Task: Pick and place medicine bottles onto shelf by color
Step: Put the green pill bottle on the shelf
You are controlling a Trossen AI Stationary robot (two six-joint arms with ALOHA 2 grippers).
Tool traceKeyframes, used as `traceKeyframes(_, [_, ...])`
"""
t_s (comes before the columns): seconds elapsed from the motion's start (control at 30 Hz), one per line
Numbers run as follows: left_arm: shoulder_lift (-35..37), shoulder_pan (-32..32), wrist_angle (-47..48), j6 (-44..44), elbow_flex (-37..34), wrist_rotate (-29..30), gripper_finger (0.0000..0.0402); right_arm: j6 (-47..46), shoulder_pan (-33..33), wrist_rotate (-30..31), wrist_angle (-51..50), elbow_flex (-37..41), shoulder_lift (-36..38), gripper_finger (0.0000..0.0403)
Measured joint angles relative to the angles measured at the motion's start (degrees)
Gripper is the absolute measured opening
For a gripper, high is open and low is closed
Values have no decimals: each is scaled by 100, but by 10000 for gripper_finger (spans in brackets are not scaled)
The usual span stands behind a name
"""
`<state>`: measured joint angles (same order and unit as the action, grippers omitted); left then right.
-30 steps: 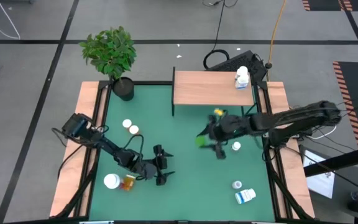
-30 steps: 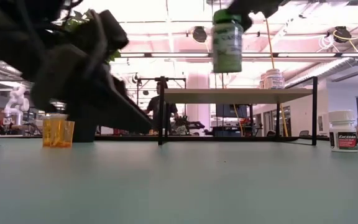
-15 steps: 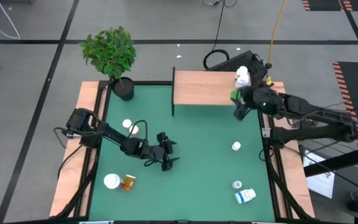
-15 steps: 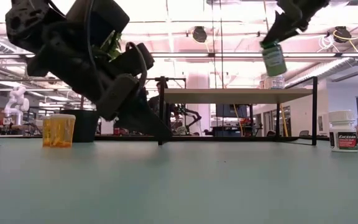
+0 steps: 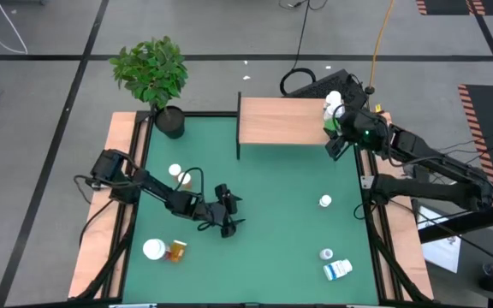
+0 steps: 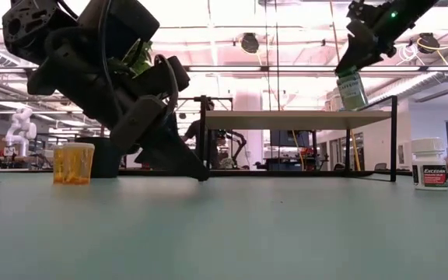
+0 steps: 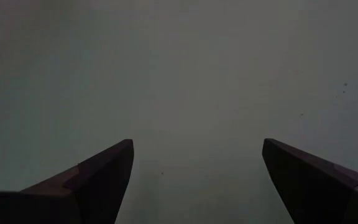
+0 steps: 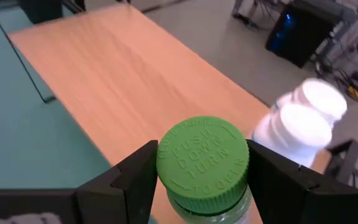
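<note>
Left end effector: fingers spread, empty, low over bare worktop; barely shifted in the last half second. Amber bottle lies near it, toward the front edge.

Right end effector: I have it clenched on the green bottle, newly carried to the shelf's right end, just beside two white bottles. I judge lowering and release come next.

L gripper jaws wide apart over bare green table.
</note>
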<state>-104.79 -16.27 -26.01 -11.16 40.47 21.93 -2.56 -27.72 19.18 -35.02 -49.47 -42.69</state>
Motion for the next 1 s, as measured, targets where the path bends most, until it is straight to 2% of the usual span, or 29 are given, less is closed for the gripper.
traceKeyframes(0.13, [0, 0, 74, -53, 0, 0, 360, 45, -158, -276, 73, 1, 18, 210])
traceKeyframes(0.4, [0, -9, 84, -100, 0, 0, 360, 290, -312, -304, 629, 348, 106, 210])
traceKeyframes(0.53, [0, -9, 80, -138, 0, 1, 360, 326, -409, -328, 539, 356, 104, 210])
traceKeyframes(0.73, [0, 18, 28, -119, 0, 2, 360, 392, -653, -854, 599, 356, 106, 210])
traceKeyframes(1.0, [0, 27, 28, -144, 0, 7, 360, 447, -1000, -897, 536, 356, 106, 210])
